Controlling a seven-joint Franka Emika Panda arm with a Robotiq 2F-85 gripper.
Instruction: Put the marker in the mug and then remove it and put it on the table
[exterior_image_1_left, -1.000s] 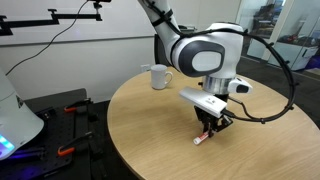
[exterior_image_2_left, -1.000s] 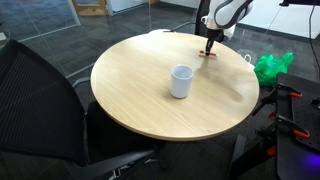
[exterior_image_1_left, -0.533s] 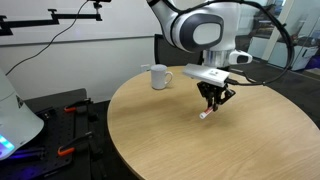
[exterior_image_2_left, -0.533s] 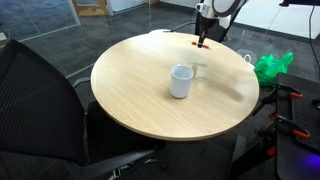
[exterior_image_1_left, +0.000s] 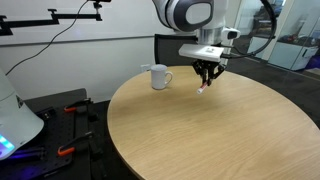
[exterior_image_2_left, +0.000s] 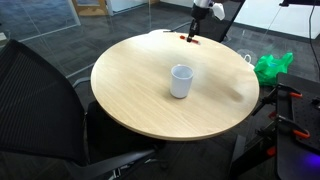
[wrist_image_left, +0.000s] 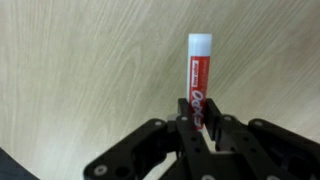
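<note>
My gripper (exterior_image_1_left: 206, 78) is shut on the marker (wrist_image_left: 198, 75), a slim red stick with a white end that points away from the fingers. It hangs tilted in the air above the table (exterior_image_1_left: 200, 130), white end down. In an exterior view the marker (exterior_image_1_left: 204, 87) is to the right of the white mug (exterior_image_1_left: 159, 77) and apart from it. In an exterior view the gripper (exterior_image_2_left: 192, 35) holds the marker (exterior_image_2_left: 190, 40) over the far edge of the table (exterior_image_2_left: 140, 105), well beyond the mug (exterior_image_2_left: 181, 81). The mug stands upright; its inside shows nothing.
A black office chair (exterior_image_2_left: 45, 110) stands close to the table's near edge. A green bag (exterior_image_2_left: 270, 67) lies on the floor. A dark chair back (exterior_image_1_left: 170, 48) is behind the mug. A white device (exterior_image_1_left: 15, 120) and tools sit beside the table.
The gripper has lifted the marker off the table and carried it up and toward the mug's side. The mug has not moved.
</note>
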